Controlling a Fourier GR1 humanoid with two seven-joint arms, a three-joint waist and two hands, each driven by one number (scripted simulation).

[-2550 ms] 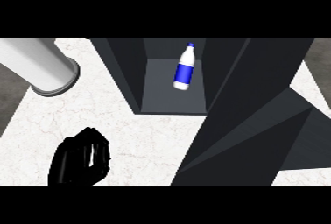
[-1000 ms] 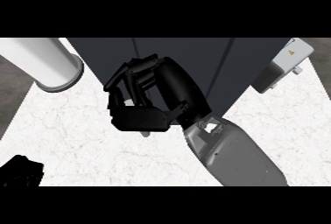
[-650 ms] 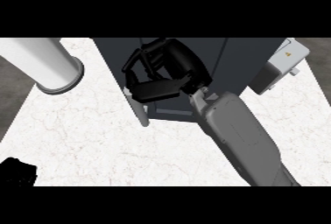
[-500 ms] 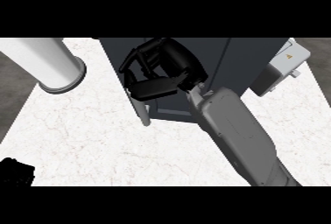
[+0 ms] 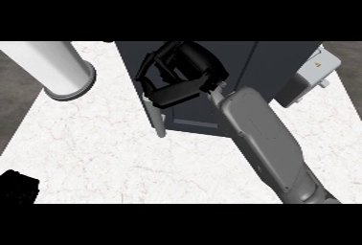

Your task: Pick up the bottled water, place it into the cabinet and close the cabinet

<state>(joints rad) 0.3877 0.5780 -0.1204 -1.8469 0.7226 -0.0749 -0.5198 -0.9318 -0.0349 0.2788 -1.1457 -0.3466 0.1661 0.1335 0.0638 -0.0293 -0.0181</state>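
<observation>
Two of my hands show, and only one is at work. My right hand sits against the dark front of the cabinet, its fingers bent at the upper part of the door and its thumb jutting out to the left below them, holding nothing that I can see. Half a second ago it lay in nearly the same spot; it has since crept a touch up and to the right, and my grey forearm reaches from the lower right at the same slant. Two and a half seconds ago the cabinet stood open, and the bottled water lay inside it, cap up and away from me, long axis tilted slightly off vertical in the view. Now the door covers that opening, so I cannot see the bottle or how it points. The door's pale handle runs down just below my thumb. My left hand rests at the lower left edge on the white marble counter; I cannot tell how its fingers lie. A wide white cylinder stands at the upper left, and a small grey box sits to the right of the cabinet.
</observation>
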